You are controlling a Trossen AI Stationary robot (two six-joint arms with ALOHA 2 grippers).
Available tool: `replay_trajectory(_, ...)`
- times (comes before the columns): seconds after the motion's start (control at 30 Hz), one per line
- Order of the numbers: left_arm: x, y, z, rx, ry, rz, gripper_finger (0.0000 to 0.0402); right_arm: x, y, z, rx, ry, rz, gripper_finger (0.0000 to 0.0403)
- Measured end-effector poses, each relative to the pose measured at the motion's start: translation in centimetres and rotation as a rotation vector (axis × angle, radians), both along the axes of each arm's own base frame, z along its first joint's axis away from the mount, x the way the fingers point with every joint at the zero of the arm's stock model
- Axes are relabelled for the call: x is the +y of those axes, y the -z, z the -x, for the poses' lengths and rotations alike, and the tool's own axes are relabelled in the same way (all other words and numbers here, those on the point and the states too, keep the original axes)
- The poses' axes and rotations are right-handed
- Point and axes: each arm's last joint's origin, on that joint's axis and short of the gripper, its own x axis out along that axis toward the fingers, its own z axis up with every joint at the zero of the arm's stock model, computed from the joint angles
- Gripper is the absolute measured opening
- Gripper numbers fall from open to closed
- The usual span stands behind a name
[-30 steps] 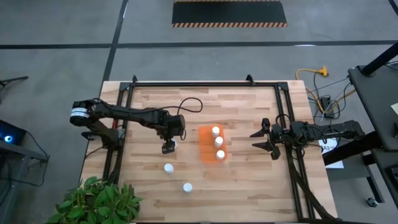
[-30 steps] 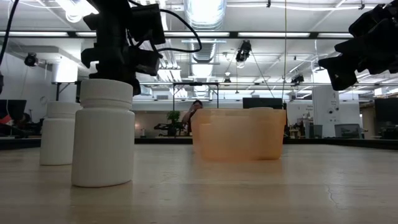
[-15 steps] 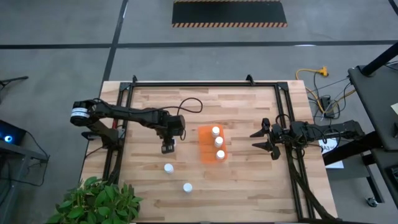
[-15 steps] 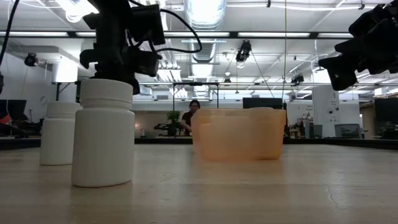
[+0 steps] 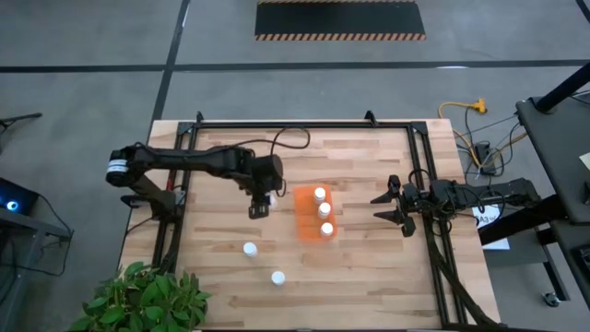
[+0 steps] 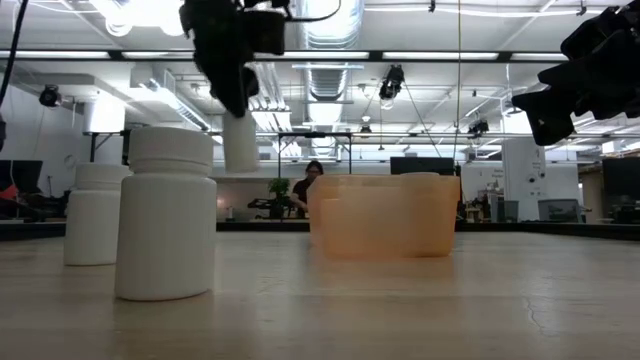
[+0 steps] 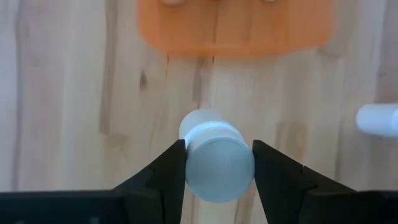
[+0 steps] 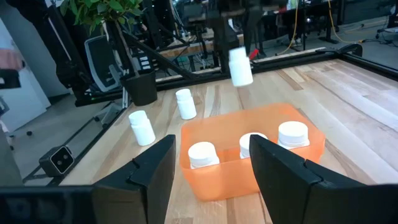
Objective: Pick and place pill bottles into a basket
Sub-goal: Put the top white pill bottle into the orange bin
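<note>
Left gripper [image 5: 259, 208]: we saw it just left of centre in the high view, fingers closed on a pill bottle [image 5: 261, 209]. In the left wrist view the held bottle [image 7: 214, 163] sat clamped between both fingers [image 7: 168, 177], cap toward the camera.
Held bottle height: in the low view we saw it [image 6: 241, 140] hanging clear above the table [image 6: 400, 310], upper left of frame.
Held bottle vs basket: just beside the left edge of the orange basket [image 5: 304, 226] in the high view, apart from it.
Basket contents: we counted three bottles, upright, in a line along its right side [image 5: 319, 195] [image 5: 324, 210] [image 5: 326, 229]. The left side of the basket was bare.
Loose bottles: two stood on the table in the lower centre-left of the high view [image 5: 249, 249] [image 5: 277, 277], well apart from the basket.
Right gripper [image 5: 395, 206]: we saw it at the right of the high view, well apart from the basket, fingers spread, holding nothing.
</note>
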Motion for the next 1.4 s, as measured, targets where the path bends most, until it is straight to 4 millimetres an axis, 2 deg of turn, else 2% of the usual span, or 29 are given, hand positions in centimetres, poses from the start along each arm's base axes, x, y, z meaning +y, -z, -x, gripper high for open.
replay_trajectory(0.23,0.2,-2.6,-2.2,0.026,0.036,-0.013,0.0142,0.0,0.0,0.0,0.0,0.001,0.0,0.0194)
replay_trajectory(0.6,0.5,-4.2,-6.9,0.046,0.093,-0.029,0.0142,0.0,0.0,0.0,0.0,0.0,0.0,0.0194)
replay_trajectory(0.9,0.8,-2.8,-9.5,0.067,0.114,-0.031,0.0142,0.0,0.0,0.0,0.0,0.0,0.0,0.0194)
replay_trajectory(1.13,0.9,-1.0,-10.6,0.102,0.127,-0.03,0.0142,0.0,0.0,0.0,0.0,0.0,0.0,0.0194)
replay_trajectory(1.4,1.0,-0.9,-11.2,0.046,0.144,-0.055,0.0142,0.0,0.0,0.0,-0.001,0.0,0.0,0.0194)
